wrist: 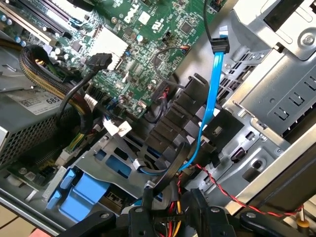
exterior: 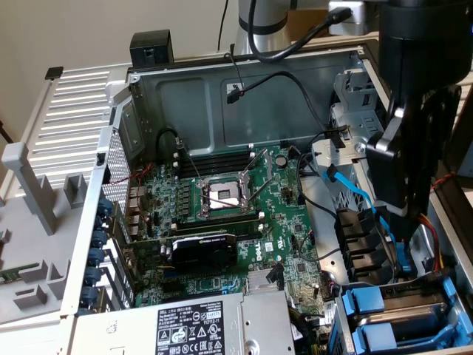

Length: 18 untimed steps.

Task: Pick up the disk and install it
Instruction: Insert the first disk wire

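The disk [exterior: 414, 319] lies flat in the drive bay at the case's near corner, on the exterior view's right. It shows as a dark grey face between the bright blue carrier [exterior: 367, 303] rails. In the wrist view the blue carrier [wrist: 81, 192] sits inside the metal bay, with the rest of the disk hidden under the cage. My black gripper [exterior: 405, 222] hangs just above and behind that bay, at the case's right wall. Its fingers [wrist: 139, 217] stand apart with only loose wires seen between them. Nothing is held.
A green motherboard [exterior: 222, 207] fills the case floor. A silver power-supply box [exterior: 214, 325] sits at the near edge. A blue data cable [wrist: 213, 98] and a red-black twisted wire [wrist: 237, 197] run close to the gripper. Black clips [exterior: 358, 244] and a metal drive cage [exterior: 355, 111] crowd the right side.
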### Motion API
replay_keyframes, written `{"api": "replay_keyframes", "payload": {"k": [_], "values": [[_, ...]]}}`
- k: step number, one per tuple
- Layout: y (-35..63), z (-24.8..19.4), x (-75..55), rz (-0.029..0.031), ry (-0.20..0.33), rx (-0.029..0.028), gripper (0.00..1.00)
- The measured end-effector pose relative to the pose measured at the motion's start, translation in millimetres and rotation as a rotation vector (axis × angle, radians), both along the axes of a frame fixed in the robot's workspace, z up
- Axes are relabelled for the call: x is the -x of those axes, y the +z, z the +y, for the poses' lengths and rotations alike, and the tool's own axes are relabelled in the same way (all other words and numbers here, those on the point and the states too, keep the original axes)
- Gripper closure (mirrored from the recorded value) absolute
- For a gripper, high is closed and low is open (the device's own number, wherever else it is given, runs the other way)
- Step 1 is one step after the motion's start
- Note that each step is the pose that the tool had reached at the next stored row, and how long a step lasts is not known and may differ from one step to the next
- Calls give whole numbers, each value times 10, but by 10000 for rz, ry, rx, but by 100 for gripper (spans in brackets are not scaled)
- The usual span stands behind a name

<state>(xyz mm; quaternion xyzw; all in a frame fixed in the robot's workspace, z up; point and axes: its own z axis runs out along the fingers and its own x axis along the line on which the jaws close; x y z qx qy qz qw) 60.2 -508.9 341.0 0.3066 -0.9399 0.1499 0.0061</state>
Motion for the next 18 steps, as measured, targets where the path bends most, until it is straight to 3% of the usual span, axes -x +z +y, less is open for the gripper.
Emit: {"api": "replay_keyframes", "payload": {"k": [5,10,18], "values": [[36,4,14,-11,2,15,57],[122,5,17,-23,1,64,57],[411,5,17,-33,1,110,57]]}}
